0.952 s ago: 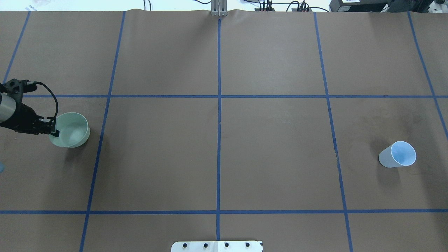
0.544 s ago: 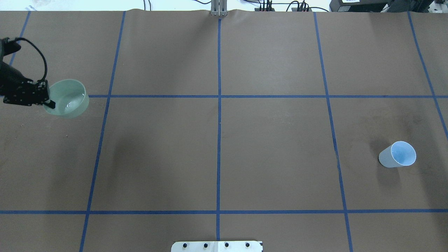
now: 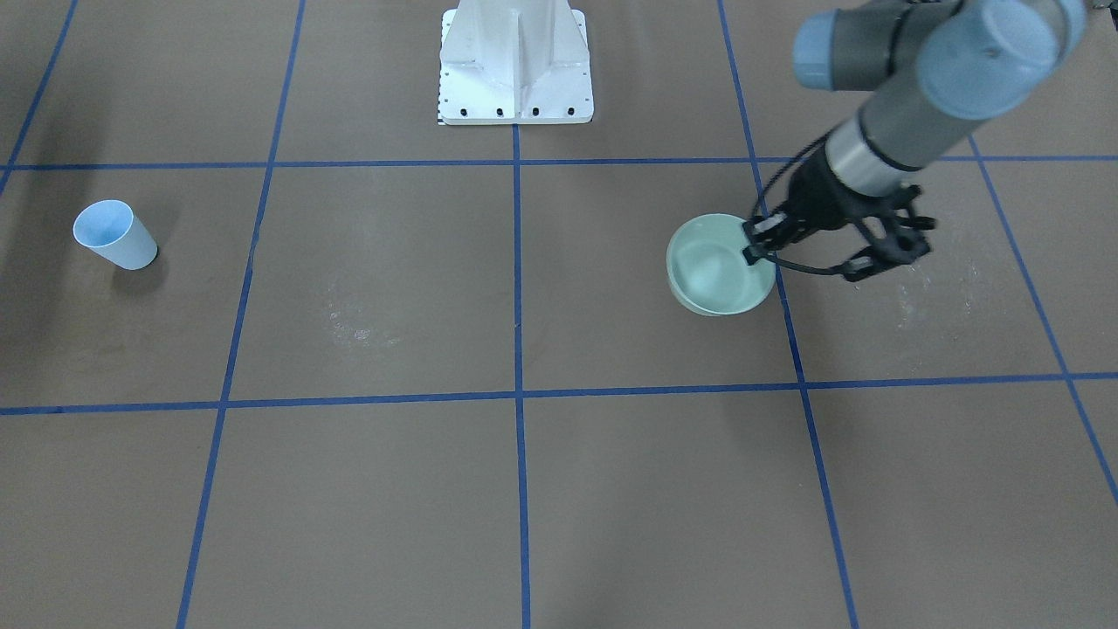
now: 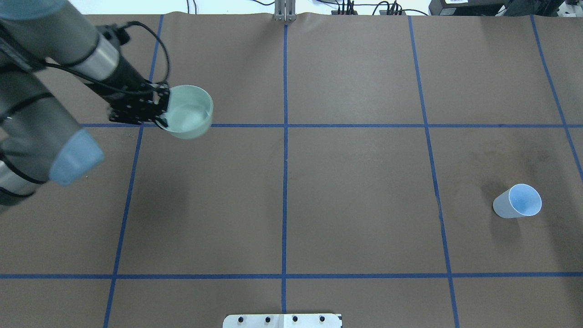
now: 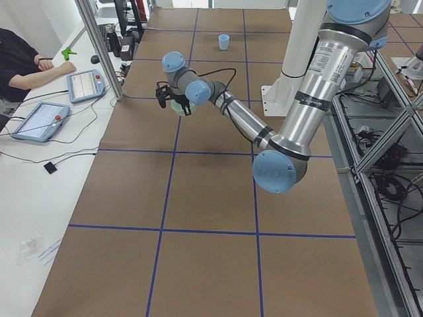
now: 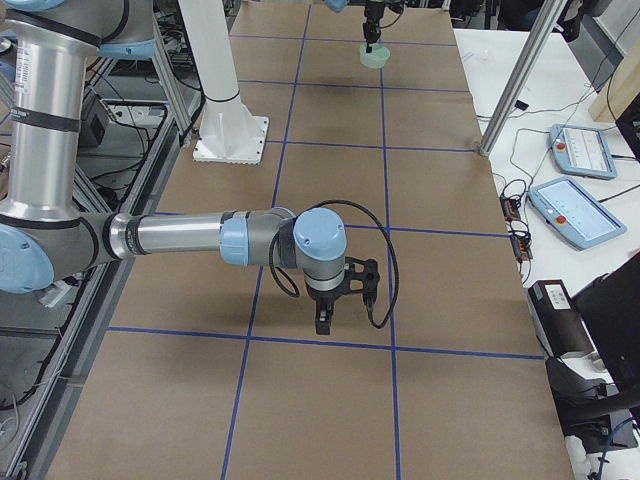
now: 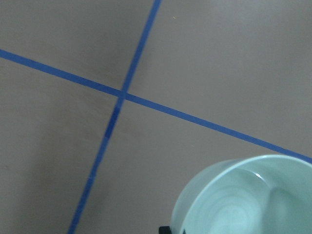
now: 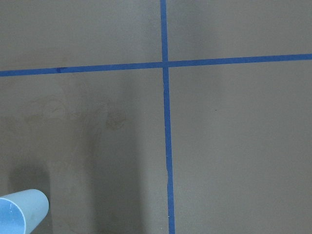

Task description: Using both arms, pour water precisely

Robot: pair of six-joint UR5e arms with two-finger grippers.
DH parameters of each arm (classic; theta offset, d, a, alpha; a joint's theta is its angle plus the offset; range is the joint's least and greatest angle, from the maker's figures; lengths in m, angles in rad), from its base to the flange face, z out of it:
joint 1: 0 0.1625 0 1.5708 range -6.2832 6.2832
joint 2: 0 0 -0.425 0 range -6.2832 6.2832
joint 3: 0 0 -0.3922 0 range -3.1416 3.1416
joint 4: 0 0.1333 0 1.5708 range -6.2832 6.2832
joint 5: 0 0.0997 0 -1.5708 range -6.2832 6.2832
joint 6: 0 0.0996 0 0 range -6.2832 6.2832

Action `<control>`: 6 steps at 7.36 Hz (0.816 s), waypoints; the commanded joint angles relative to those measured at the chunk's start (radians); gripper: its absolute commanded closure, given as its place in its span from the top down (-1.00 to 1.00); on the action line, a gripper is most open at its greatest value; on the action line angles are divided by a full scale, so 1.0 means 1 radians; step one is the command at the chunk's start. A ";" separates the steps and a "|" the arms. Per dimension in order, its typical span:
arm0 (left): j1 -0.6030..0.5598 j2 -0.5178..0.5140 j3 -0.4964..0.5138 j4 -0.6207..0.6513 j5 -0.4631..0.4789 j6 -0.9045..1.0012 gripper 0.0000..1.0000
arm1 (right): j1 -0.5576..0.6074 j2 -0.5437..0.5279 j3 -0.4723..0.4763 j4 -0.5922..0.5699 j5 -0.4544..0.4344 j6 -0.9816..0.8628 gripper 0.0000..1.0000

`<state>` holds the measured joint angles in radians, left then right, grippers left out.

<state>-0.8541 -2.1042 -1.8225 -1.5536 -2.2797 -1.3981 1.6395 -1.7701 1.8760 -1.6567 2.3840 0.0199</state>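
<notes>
My left gripper [image 4: 162, 110] is shut on the rim of a pale green bowl [image 4: 189, 111] and holds it above the table, left of centre. The gripper [image 3: 756, 245] and bowl [image 3: 718, 267] also show in the front view. Faint glints of water [image 7: 256, 175] lie inside the bowl [image 7: 248, 202]. A light blue cup [image 4: 518, 201] stands upright at the right side and also shows in the right wrist view [image 8: 19, 212]. My right gripper [image 6: 323, 322] shows only in the exterior right view, hanging low over the table; I cannot tell whether it is open or shut.
The white pedestal base [image 3: 515, 65] stands at the robot's edge. Blue tape lines [image 4: 284, 182] grid the brown table cover. Whitish dried stains [image 3: 354, 325] mark the middle. An operator [image 5: 23, 63] and tablets [image 5: 82, 82] are beyond the far edge.
My left arm has carried the bowl from the table's left edge, first away from the robot, then right toward the centre. The blue cup has not moved.
</notes>
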 commanded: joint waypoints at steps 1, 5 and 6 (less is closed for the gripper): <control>0.212 -0.176 0.118 -0.046 0.193 -0.250 -1.00 | 0.000 0.001 0.000 0.000 -0.002 0.000 0.99; 0.271 -0.284 0.466 -0.352 0.287 -0.349 -1.00 | -0.001 0.001 0.000 0.003 0.000 -0.003 0.99; 0.271 -0.278 0.468 -0.350 0.289 -0.346 -1.00 | -0.001 0.000 0.002 0.003 0.000 -0.005 0.99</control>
<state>-0.5839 -2.3800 -1.3785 -1.8905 -1.9945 -1.7451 1.6384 -1.7697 1.8763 -1.6542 2.3833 0.0172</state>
